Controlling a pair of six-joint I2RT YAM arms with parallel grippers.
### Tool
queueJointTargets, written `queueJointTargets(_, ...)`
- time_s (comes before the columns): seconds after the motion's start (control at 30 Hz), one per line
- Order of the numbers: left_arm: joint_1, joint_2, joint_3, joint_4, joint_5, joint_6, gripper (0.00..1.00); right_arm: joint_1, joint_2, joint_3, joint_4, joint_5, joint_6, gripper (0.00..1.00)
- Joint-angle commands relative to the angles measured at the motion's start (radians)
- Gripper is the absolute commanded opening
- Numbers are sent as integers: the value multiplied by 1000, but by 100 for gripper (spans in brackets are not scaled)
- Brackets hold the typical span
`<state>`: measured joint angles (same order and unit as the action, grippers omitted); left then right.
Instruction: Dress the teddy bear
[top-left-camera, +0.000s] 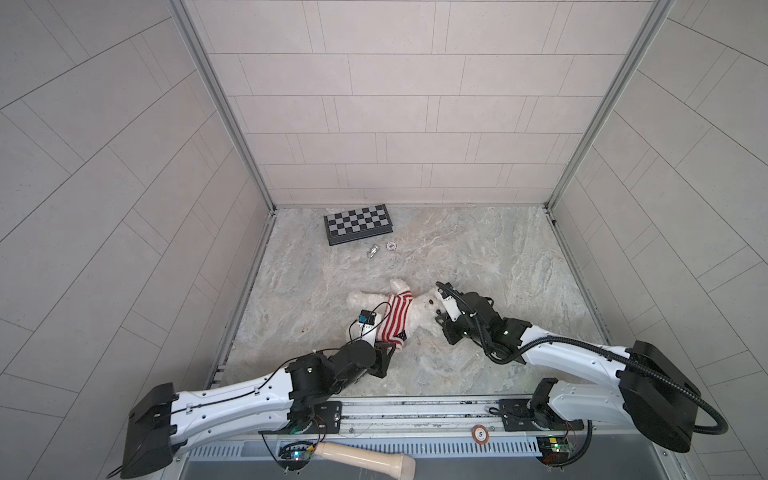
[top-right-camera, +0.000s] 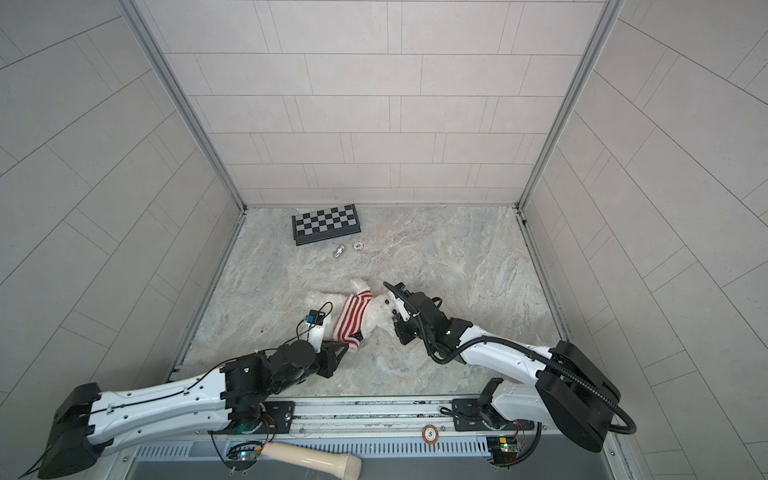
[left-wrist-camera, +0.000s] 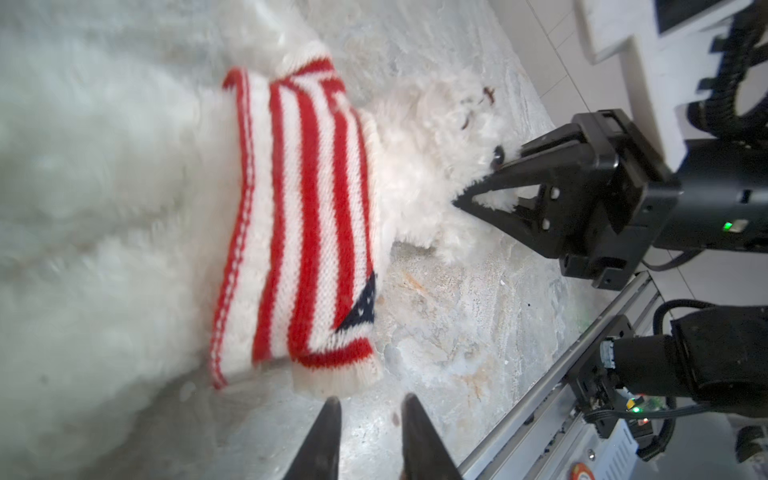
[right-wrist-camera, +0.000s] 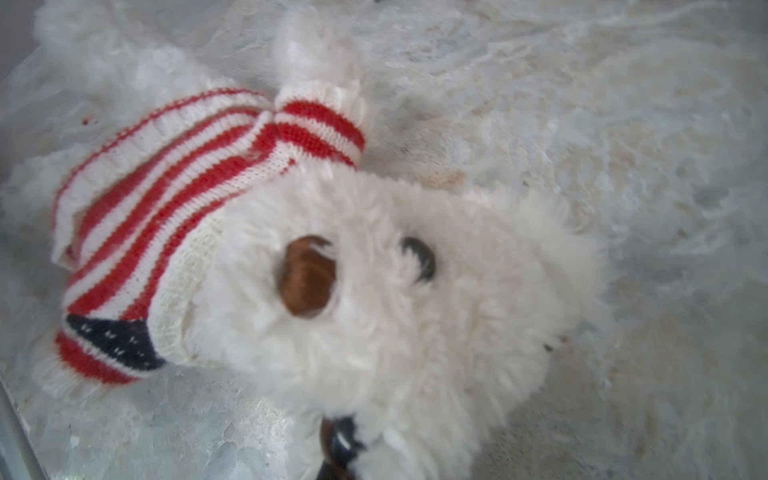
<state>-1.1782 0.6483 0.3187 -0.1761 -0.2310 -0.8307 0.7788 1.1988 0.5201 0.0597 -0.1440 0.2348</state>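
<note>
Black fingers of the left gripper (left-wrist-camera: 371, 428) stand apart and empty, with the marbled table (left-wrist-camera: 449, 332) showing in the gap. The tips sit just beside the cream cuff of the striped sweater (left-wrist-camera: 303, 216); contact cannot be told from the left wrist view. The left arm lies low, reaching from its base at the near left. Its forearm angles toward the centre and its wrist is over the bear's lower body in both top views.

On the other side, the right gripper (left-wrist-camera: 478, 178) is clamped on a tuft of white fur at the head of the teddy bear (top-left-camera: 422, 311), fur bulging between the fingers. The right arm has its elbow lifted at the near right. Its forearm runs leftward and down to the head, with a black cable looped alongside.

The bear lies on its back on the table, a little left of centre. Its head points toward the right arm and its legs toward the left wall, brown nose and one dark eye facing up. The sweater covers the torso, collar at the neck. The far arm pokes out of its sleeve; for the near sleeve I cannot tell.

A folded chessboard (top-left-camera: 358, 223) lies by the back wall. A silver piece (top-left-camera: 372, 252) and a round chip (top-left-camera: 390, 246) sit just in front of it, well apart from the bear.
</note>
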Motion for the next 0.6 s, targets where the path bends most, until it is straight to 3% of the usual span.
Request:
queueJointTargets(0.0,20,-142,13,-191,-9,23,43,7,-34,77,-48,-98,-274,0)
queueJointTargets(0.13,79,-254,58,-274,12,64,55,5,-35,150,-116,-172,-482,0)
queueJointTargets(0.3,220,-150,163,-315,92,124,58,5,-17,182,-123,-283,-678,0)
queueJointTargets(0.57,449,-49,235,-289,271,204,59,-19,117,280,-196,-247,-904,0)
